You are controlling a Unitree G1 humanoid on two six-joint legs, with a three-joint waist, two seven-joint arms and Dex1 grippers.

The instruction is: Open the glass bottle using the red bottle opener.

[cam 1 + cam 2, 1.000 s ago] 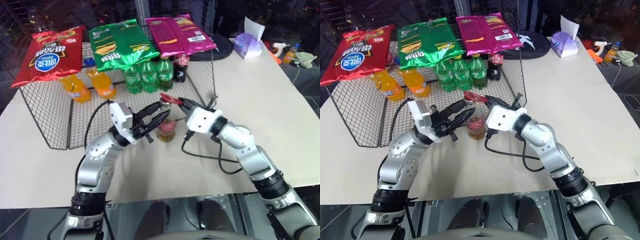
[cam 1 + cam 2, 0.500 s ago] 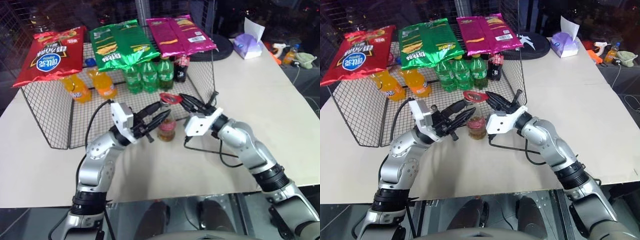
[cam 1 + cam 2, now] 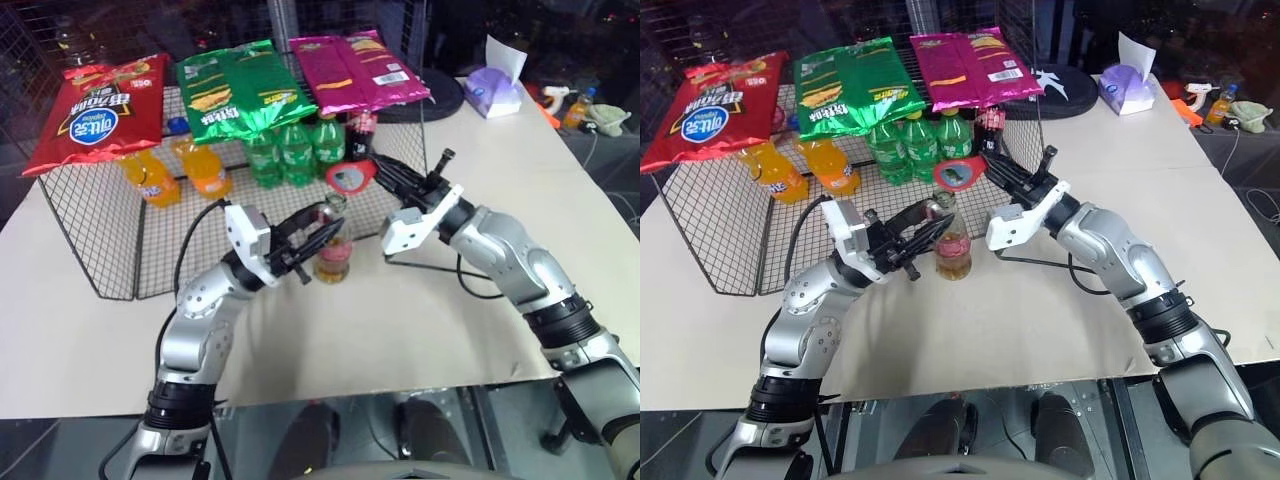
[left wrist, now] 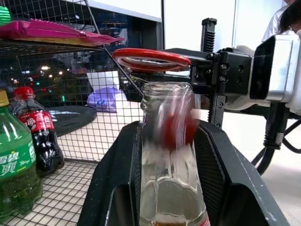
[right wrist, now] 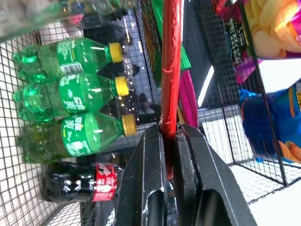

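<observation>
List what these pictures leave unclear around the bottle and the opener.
- Crown cap: a red blur falls beside the neck of the glass bottle in the left wrist view; its print is unreadable.
- Bottle's lower body: cut off by that view's edge and flanked by the left gripper.
- Red bottle opener: seen edge-on; its handle is buried in the right gripper.

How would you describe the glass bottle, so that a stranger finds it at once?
On the white table, just before the wire basket, the glass bottle stands between the left gripper's fingers. Unlike the green and orange plastic bottles in the basket, it is small, clear, with amber drink.
</observation>
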